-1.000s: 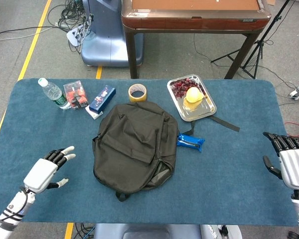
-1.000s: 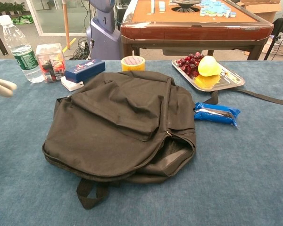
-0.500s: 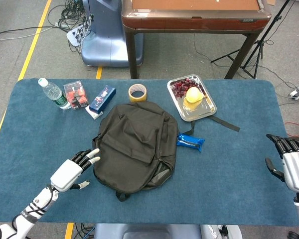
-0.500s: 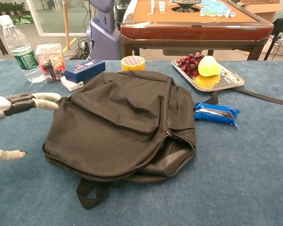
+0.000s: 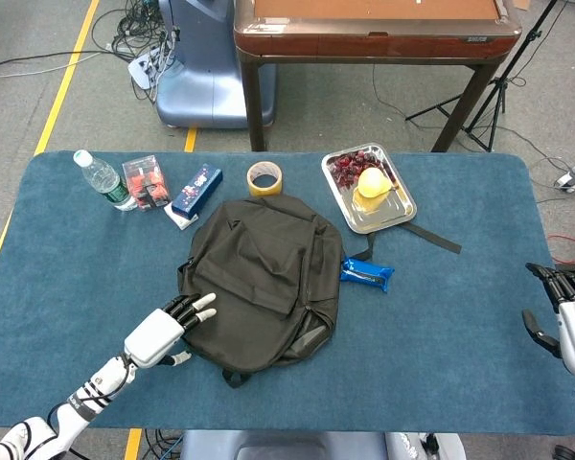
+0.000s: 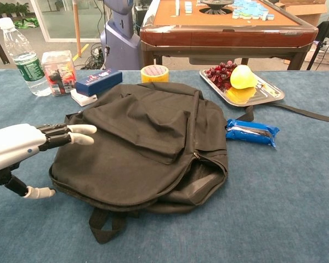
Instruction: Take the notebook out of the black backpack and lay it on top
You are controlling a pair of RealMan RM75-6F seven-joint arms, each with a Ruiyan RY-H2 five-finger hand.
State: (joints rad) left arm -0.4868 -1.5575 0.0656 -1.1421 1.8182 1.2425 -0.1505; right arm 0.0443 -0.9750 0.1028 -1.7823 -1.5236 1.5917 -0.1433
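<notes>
The black backpack (image 5: pixel 261 280) lies flat in the middle of the blue table (image 5: pixel 441 316), its side zipper partly gaping at the lower right (image 6: pixel 200 183). No notebook shows; the bag's inside is hidden. My left hand (image 5: pixel 168 331) is open at the bag's lower left edge, fingers stretched over the fabric, and it shows again in the chest view as left hand (image 6: pixel 22 147). Its thumb hangs below, off the bag. My right hand (image 5: pixel 573 321) is open at the table's far right edge, holding nothing.
Behind the bag stand a water bottle (image 5: pixel 101 178), a clear box (image 5: pixel 146 181), a blue box (image 5: pixel 195 190) and a tape roll (image 5: pixel 264 177). A metal tray (image 5: pixel 391 216) with fruit sits back right, and a blue snack packet (image 5: pixel 367 274) lies beside the bag.
My left hand has moved right across the table until its fingers reach over the backpack's left edge. My right hand has drifted slightly down and right.
</notes>
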